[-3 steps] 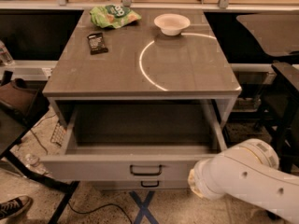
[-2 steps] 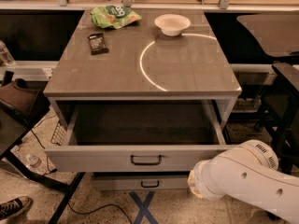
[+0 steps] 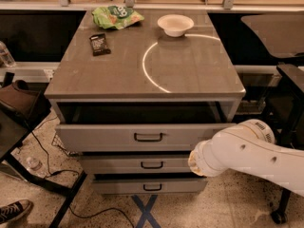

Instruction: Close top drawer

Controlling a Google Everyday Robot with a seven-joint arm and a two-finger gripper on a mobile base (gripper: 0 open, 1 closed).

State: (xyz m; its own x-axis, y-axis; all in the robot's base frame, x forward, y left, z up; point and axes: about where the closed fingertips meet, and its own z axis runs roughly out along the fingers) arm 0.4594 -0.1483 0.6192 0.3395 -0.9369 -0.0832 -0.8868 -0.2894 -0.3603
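The top drawer point(image 3: 109, 137) of the grey cabinet stands a little way out, its tall flat front and small dark bar handle point(image 3: 148, 137) facing me. A dark strip of its inside point(image 3: 137, 113) shows under the cabinet top. My white arm point(image 3: 232, 151) reaches in from the lower right. Its end sits at the right end of the drawer fronts, level with the bottom of the top drawer and the second drawer. My gripper is hidden behind the end of the arm.
Two shallower drawers point(image 3: 114, 164) point(image 3: 118, 186) sit below, slightly stepped out. On the cabinet top point(image 3: 190, 75) are a white bowl point(image 3: 175, 24), a green bag point(image 3: 116, 16) and a dark snack bar point(image 3: 99, 43). A dark chair point(image 3: 289, 94) stands right, a brown bag point(image 3: 19, 99) and cables left.
The top drawer has slid in from wide open to a narrow gap. My arm has moved forward towards the drawer fronts. The lower drawers now show.
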